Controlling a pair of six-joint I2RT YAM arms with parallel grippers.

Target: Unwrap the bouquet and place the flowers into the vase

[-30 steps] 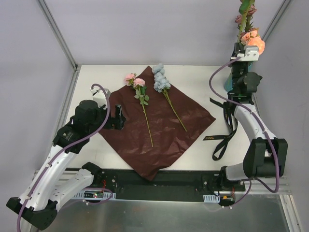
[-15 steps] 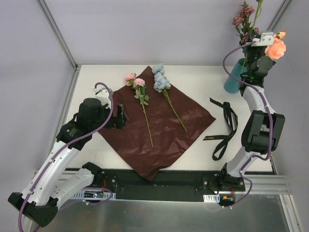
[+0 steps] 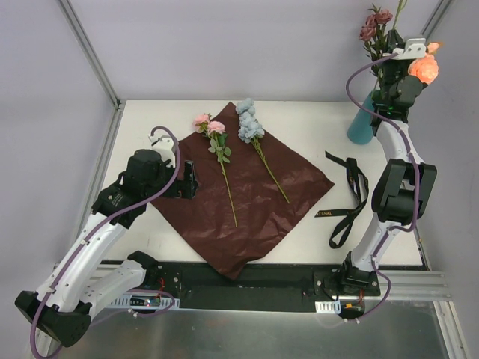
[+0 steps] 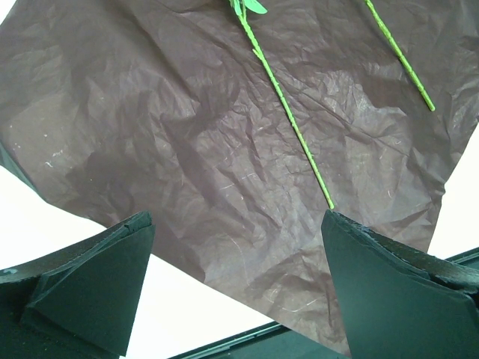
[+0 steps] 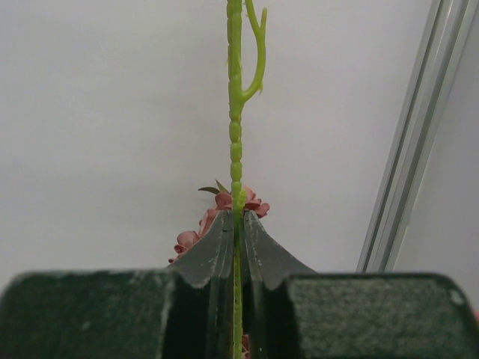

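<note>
Peach flower [image 3: 424,69] was up above the vase [image 3: 361,126], another flower's green stem [image 5: 236,112] pinched in the clenched right gripper [image 5: 236,217]; mauve blooms [image 3: 376,22] stood higher over the vase. Left of the vase, pink flower [image 3: 212,127] and blue flower [image 3: 248,123] lay on maroon paper [image 3: 254,217], black ribbon [image 3: 352,187] nearer the vase. Left gripper [image 4: 236,221] hung released, jaws wide, over the paper's edge farthest from the vase.

Tall teal-blue cylinder vase [image 3: 360,127]: right side hidden behind right arm [image 3: 394,146] | thin green plastic stem [image 5: 236,112]: top cut off by right-wrist frame edge | mauve blooms [image 5: 223,200]: mostly behind right tool's fingers [image 5: 213,250]
</note>
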